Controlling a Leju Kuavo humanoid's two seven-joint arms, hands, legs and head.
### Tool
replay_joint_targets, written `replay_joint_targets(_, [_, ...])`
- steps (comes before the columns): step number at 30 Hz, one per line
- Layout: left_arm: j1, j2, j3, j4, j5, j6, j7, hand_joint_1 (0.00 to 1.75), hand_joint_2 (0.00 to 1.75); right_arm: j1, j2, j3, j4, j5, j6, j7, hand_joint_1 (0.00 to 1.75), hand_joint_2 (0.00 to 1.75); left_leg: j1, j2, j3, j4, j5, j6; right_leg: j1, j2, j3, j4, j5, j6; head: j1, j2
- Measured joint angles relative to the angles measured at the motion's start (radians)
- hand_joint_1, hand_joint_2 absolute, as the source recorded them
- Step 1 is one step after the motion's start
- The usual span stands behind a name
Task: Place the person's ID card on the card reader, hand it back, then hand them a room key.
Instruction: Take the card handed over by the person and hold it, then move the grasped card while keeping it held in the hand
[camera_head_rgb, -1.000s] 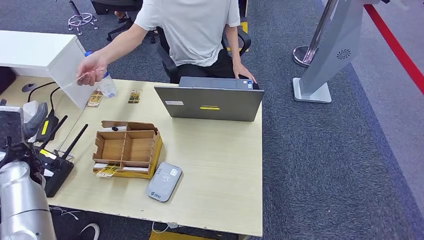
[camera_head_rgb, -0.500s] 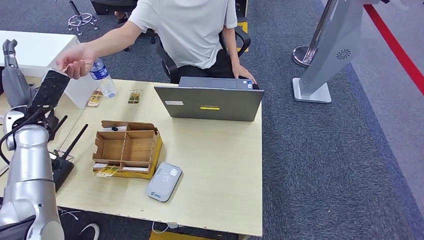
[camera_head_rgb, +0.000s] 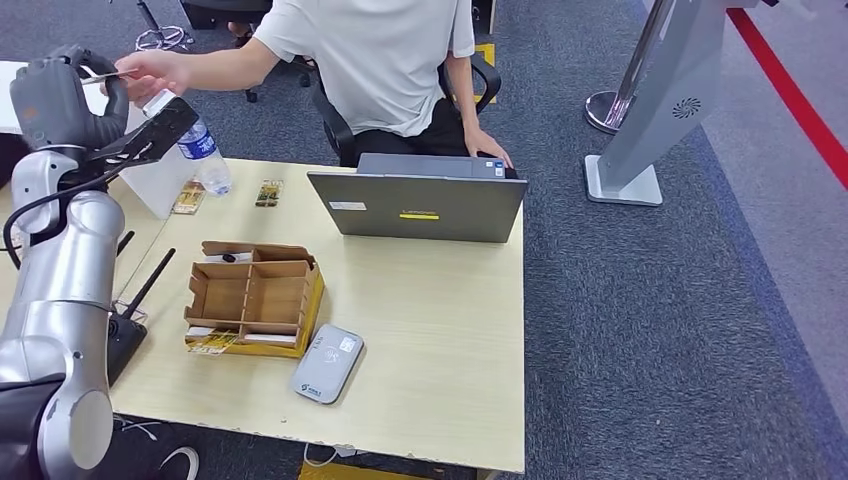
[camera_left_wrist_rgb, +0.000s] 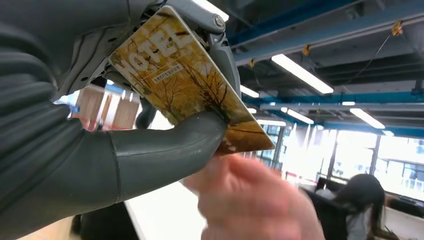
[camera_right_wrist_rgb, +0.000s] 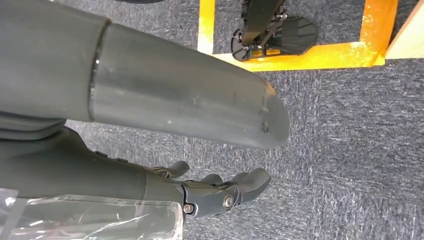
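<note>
My left hand (camera_head_rgb: 68, 100) is raised high at the far left, beyond the desk's corner. It pinches a yellow-brown room key card (camera_left_wrist_rgb: 190, 95) printed with "HOTEL" between its thumb (camera_left_wrist_rgb: 165, 150) and fingers. The card (camera_head_rgb: 108, 75) is a thin edge in the head view. The seated person's hand (camera_head_rgb: 152, 72) reaches across and meets the card's free end; it is blurred (camera_left_wrist_rgb: 250, 200) in the left wrist view. The grey card reader (camera_head_rgb: 328, 363) lies near the desk's front edge with nothing on it. My right hand (camera_right_wrist_rgb: 215, 192) hangs over the carpet, fingers loosely apart, holding nothing.
A cardboard organiser box (camera_head_rgb: 255, 297) stands behind the reader. A laptop (camera_head_rgb: 420, 205) is at the desk's far side, a water bottle (camera_head_rgb: 205, 155) and two cards (camera_head_rgb: 270, 192) at the far left. A black router (camera_head_rgb: 118, 338) sits left.
My left arm has swung up empty to high at the far left, to take the card from the person's hand. The person's hand has risen and moved left to meet it.
</note>
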Motion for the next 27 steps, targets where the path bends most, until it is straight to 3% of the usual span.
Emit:
replay_joint_targets(9, [-0.109, 0.008, -0.122, 0.131, -0.189, 0.099, 0.051, 1.75, 1.75, 0.001, 0.001, 0.015, 0.002, 0.047, 0.007, 0.023, 0.00, 0.00, 0.000, 0.000, 0.000, 0.000, 0.000, 0.000, 0.000, 0.000, 0.000, 0.000, 0.000, 0.000, 0.000, 0.000])
replay_joint_targets(18, [-0.107, -0.004, -0.183, 0.145, -0.188, 0.145, 0.021, 1.75, 1.75, 0.002, 0.001, 0.020, 0.003, 0.055, 0.010, 0.033, 0.00, 0.00, 0.000, 0.000, 0.000, 0.000, 0.000, 0.000, 0.000, 0.000, 0.000, 0.000, 0.000, 0.000, 0.000, 0.000])
replay_joint_targets(21, [-0.038, -0.009, -0.205, 0.052, -0.158, 0.125, -0.005, 1.75, 1.75, 0.010, 0.001, 0.019, 0.003, 0.044, 0.007, 0.027, 0.00, 0.00, -0.001, 0.000, 0.000, 0.000, 0.000, 0.000, 0.000, 0.000, 0.000, 0.000, 0.000, 0.000, 0.000, 0.000])
replay_joint_targets(27, [0.233, -0.019, -0.361, -0.362, -0.236, 0.054, 0.031, 1.75, 1.75, 0.027, 0.002, -0.003, 0.003, 0.013, 0.000, 0.018, 0.00, 0.00, -0.001, 0.000, -0.002, 0.000, -0.001, 0.002, 0.000, 0.000, 0.000, -0.001, 0.000, 0.001, 0.000, 0.000])
